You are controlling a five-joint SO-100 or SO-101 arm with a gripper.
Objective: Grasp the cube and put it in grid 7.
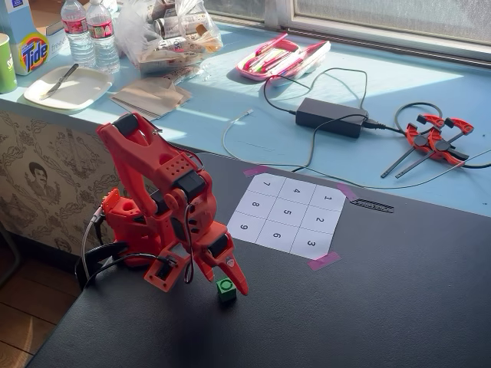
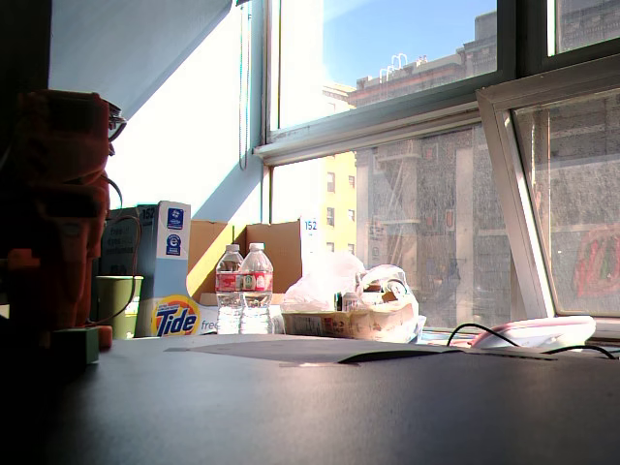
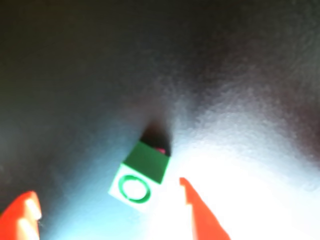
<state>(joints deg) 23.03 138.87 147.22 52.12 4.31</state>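
The tiny green cube [image 1: 225,288] with a round mark on top sits on the black table, in front of the paper sheet. In the wrist view the cube [image 3: 140,176] lies between and just ahead of the red fingertips, nearer the right one. My red gripper [image 1: 222,277] hangs low over it, open and empty; in the wrist view the gripper [image 3: 107,197] shows wide-spread jaws. Grid 7 [image 1: 265,185] is the far left corner cell of the numbered sheet, empty. In the low fixed view the cube [image 2: 76,345] sits below the dark arm.
The numbered sheet [image 1: 290,215] is taped at its corners with pink tape. A power brick [image 1: 331,116], cables and red clamps [image 1: 435,139] lie on the blue surface behind. Bottles [image 1: 90,34], a plate and bags stand at the far left.
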